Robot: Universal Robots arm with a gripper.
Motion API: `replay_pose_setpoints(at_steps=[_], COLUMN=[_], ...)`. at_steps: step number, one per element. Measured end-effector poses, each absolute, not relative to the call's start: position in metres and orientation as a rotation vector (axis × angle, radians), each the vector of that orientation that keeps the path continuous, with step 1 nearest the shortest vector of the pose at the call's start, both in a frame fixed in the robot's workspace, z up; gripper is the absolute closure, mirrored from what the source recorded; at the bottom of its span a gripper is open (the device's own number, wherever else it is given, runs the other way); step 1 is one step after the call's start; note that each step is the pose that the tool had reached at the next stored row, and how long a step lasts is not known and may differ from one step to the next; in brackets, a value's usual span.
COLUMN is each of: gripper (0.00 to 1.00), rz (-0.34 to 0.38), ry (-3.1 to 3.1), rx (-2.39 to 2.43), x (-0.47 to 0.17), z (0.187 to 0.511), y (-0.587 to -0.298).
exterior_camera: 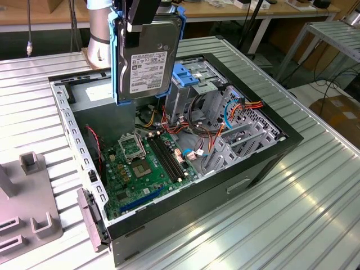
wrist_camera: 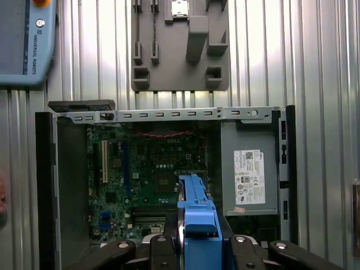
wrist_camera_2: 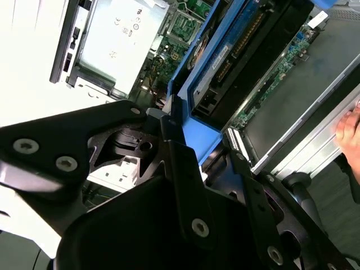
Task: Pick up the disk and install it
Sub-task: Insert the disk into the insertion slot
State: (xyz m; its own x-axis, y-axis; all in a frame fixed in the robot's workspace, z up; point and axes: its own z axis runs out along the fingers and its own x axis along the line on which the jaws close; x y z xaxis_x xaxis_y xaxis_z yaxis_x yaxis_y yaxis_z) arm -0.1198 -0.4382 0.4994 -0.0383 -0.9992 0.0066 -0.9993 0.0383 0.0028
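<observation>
Disk [exterior_camera: 149,59] gripped upright over case [exterior_camera: 185,211] — hand [exterior_camera: 139,25] partly cropped.

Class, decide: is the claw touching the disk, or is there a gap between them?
Touching. In the exterior view the disk hangs above the open computer case, clamped at its top edge by the claw.

Blue-railed disk [exterior_camera: 149,62] hangs upright, white label showing, above the case [exterior_camera: 253,175]
</observation>
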Motion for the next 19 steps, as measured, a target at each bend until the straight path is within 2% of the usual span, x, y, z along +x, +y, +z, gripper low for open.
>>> replay_pose_setpoints(at_steps=[9, 19], gripper=[0.63, 0.63], rz=[0.004, 0.004], ry=[-2.259, -2.259], rx=[2.174, 2.174], x=[-0.116, -0.106], z=[0.499, 0.499], y=[-0.453, -0.456])
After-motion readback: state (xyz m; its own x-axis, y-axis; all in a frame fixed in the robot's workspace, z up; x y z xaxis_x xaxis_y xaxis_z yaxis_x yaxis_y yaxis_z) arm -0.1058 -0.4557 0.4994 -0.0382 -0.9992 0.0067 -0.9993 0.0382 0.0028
